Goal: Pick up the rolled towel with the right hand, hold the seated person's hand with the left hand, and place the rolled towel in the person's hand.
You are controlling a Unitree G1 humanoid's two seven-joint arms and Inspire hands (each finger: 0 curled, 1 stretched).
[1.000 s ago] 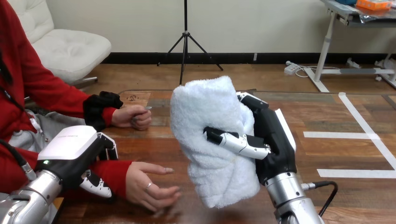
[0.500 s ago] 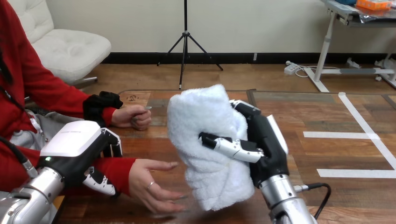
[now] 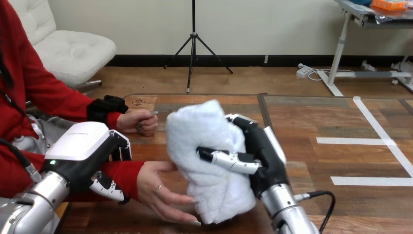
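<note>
At the wooden table (image 3: 151,146), nr the view's ctr, the right robot hand (image 3: 260,156) gripped the white rolled towel (image 3: 204,165), w/ its thumb (image 3: 225,160) laid across the roll's front & its fingers (image 3: 239,120) wrapped round the back. The right forearm (image 3: 287,214) rose from the bottom edge & leaned toward the view's left, so the hand's white-shelled back faced right. The towel stood nearly upright, its top tipped slightly left. Its lower end sat against the person's hand (image 3: 163,187), which lay low in the view, its back showing, fingers stretched rightward under the roll & thumb touching the roll's left side.

At lower left, the left robot hand (image 3: 90,156) was curled down over the red sleeve at that hand's wrist. Its fingers (image 3: 122,146) hooked over the top & one digit (image 3: 108,189) showed beneath the sleeve, closed round the wrist. Its white back shell faced up, w/ the left forearm (image 3: 29,212) coming in from the bottom-left corner.

Farther back, the person's other hand (image 3: 140,122) rested on the table in a loose fist, well apart from the towel.
</note>
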